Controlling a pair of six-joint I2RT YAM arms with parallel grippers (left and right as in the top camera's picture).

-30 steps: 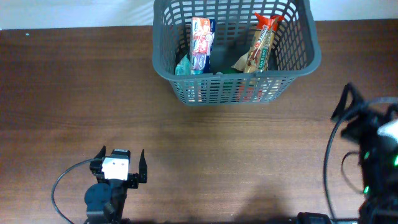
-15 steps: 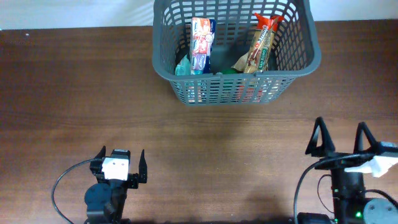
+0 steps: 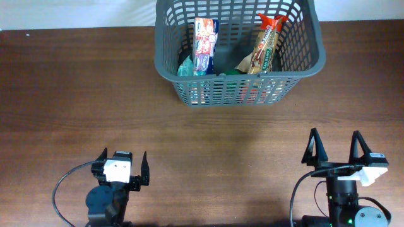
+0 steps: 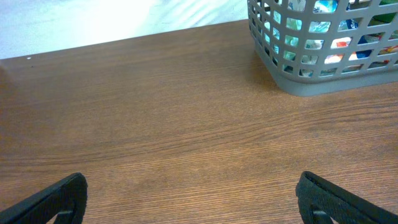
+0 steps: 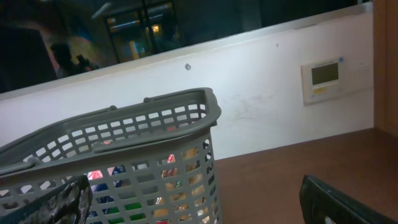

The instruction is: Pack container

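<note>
Overhead: the container point(image 3: 240, 94), a dark grey plastic basket with lattice-slotted walls and a thick rounded rim, stood at the far side of the table point(image 3: 95, 94), right of centre. The table top was dark brown wood grain with a matte finish. Inside the basket, a glossy red, white and blue packet point(image 3: 205, 44) leaned on end, a brown and orange bar wrapper point(image 3: 265, 47) leaned on end to its right, and a teal pouch point(image 3: 186, 66) lay low in the near left corner. The left gripper point(image 3: 124, 152) sat at the near left with its black pointed fingers spread wide and nothing between them. The right gripper point(image 3: 334, 133) sat at the near right, likewise spread wide and empty. Left wrist: jaws wide, fingers point(image 4: 56, 199) at the frame corners, and the basket far right. Right wrist: jaws wide, the basket rim seen low against a white wall point(image 5: 261, 106) that carried a small wall panel point(image 5: 324, 79). Against a second earlier, the right arm had swung in from the right edge and settled facing the basket. The left arm and the basket contents were unchanged.
</note>
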